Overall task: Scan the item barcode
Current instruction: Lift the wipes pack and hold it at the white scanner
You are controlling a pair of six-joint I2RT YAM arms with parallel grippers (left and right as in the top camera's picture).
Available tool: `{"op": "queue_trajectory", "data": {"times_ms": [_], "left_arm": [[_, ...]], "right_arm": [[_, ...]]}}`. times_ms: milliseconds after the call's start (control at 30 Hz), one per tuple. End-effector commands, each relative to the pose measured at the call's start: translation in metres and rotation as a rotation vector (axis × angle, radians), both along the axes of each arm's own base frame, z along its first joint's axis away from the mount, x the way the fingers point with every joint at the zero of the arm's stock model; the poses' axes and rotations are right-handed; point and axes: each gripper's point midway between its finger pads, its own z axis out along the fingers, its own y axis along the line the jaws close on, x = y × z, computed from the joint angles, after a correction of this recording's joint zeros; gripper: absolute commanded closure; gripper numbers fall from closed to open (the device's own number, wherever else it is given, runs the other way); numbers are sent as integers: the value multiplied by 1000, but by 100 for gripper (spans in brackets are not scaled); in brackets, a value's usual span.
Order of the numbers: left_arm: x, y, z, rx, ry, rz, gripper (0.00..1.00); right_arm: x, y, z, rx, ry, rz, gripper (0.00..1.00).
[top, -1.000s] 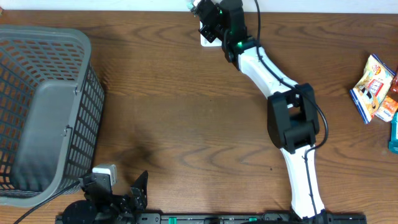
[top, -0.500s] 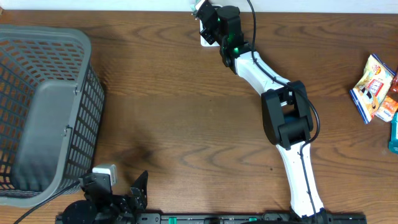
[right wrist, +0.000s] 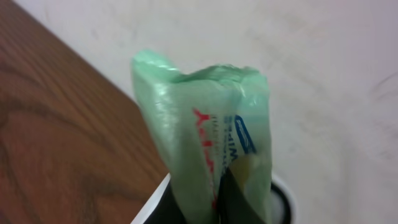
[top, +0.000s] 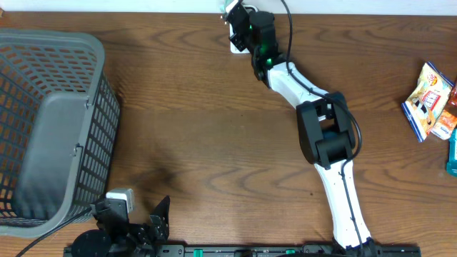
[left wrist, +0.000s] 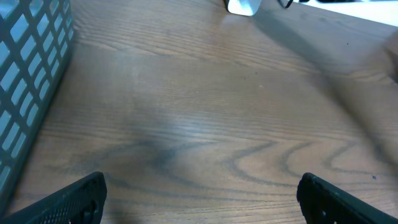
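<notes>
Your right jaws are pressed together on a green packet [right wrist: 205, 143], pinching its lower part so that the crumpled top with red and blue print stands above them. The packet is held just over a white device [right wrist: 152, 211] that sits at the far edge of the desk [top: 214, 128], against the pale wall; whether packet and device touch you cannot tell. From above, your right arm [top: 325, 135] stretches diagonally across the desk to that far edge, and only a sliver of the packet shows past its wrist. Your left jaws stand wide apart with nothing between them, high over bare wood at the near left, well away from the packet. Just to their left stands a grey mesh basket [top: 100, 107], and inside it you see only its own smooth grey floor. At the right edge lie several snack packs [top: 428, 100] and a teal item [top: 452, 153], well apart from both arms. Nothing lies between your left jaws and the device.
</notes>
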Motion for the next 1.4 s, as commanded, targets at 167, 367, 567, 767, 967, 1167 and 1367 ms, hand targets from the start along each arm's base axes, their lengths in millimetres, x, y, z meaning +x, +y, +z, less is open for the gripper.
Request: {"op": "queue_trajectory", "data": {"times_ms": [167,367,567,767,967,1167,1367], "left_arm": [[0,0,2,0,-6,2,2],[0,0,2,0,-6,2,2],[0,0,2,0,-6,2,2],[0,0,2,0,-6,2,2],[0,0,2,0,-6,2,2],[0,0,2,0,-6,2,2],[0,0,2,0,-6,2,2]], "right_arm": [[8,-3,0,15,-16,-50,99],[1,15,2,52,40,27,99],[-5,10,-20,-133,54,68,99],[-8,18,-19,-260,-11,123,99],[-14,27,-24,-407,-61,173,99],[-14,14,-35,-424,-8,171,99],[-15,3,-39,-444,37,141,99]]}}
